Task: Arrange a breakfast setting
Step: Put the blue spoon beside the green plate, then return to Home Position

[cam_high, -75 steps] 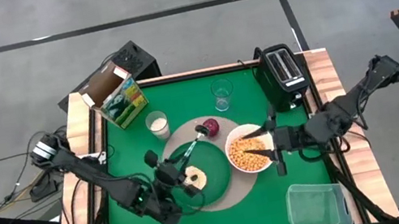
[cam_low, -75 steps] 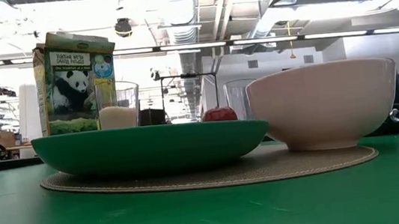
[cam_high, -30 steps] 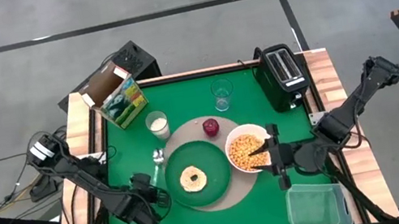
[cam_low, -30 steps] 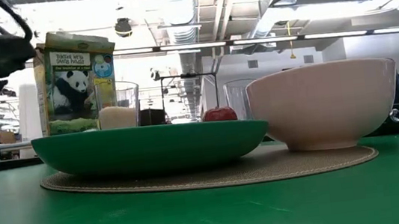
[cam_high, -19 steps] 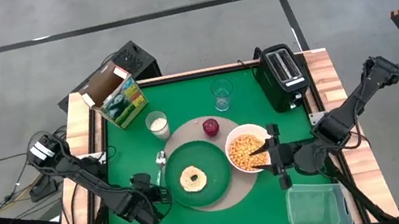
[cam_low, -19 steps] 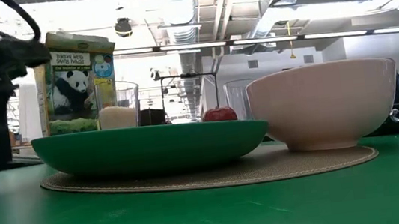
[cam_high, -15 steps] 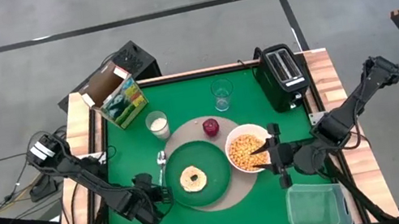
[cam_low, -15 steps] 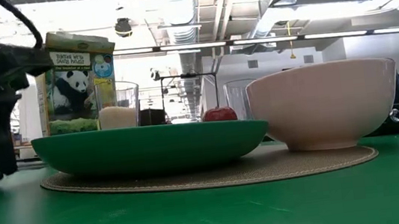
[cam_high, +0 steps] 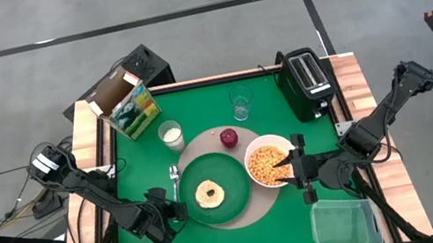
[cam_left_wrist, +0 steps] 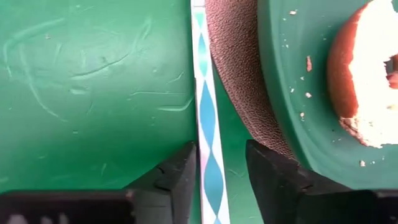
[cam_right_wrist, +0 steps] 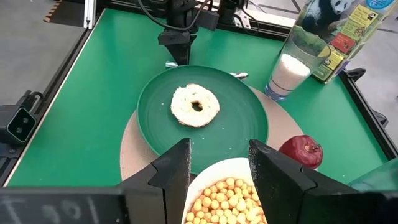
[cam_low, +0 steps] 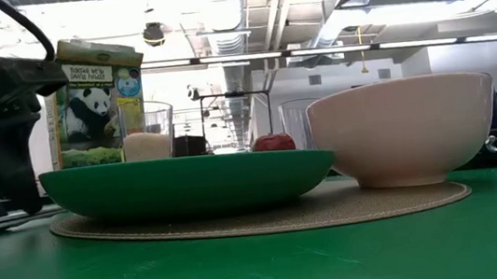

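Observation:
A round tan mat (cam_high: pixel 251 214) carries a dark green plate (cam_high: pixel 232 201) with round toast (cam_high: pixel 210 193) and a white bowl (cam_high: pixel 249 156) of cereal. The red fruit (cam_high: pixel 228 137) sits on the mat's far edge. The milk glass (cam_high: pixel 171 135) and clear stemmed glass (cam_high: pixel 240 101) stand beyond. The silver spoon (cam_high: pixel 174 178) lies on the table left of the plate. My left gripper (cam_high: pixel 172 212) is low at the spoon's handle (cam_left_wrist: pixel 208 124), open, one finger on each side, with table showing beside the handle. My right gripper (cam_high: pixel 289 169) is open and empty at the bowl's right rim (cam_right_wrist: pixel 205 168).
A green-and-yellow cereal box (cam_high: pixel 129 106) stands at the far left and a black toaster (cam_high: pixel 307 79) at the far right. A clear plastic container (cam_high: pixel 345 224) sits at the near right corner. Bare green table lies near the front and left of the mat.
My left gripper has gone down to the table beside the plate's left side and a little toward the near edge, staying at the spoon's handle. The spoon lies flat left of the plate. My right gripper has come down at the bowl.

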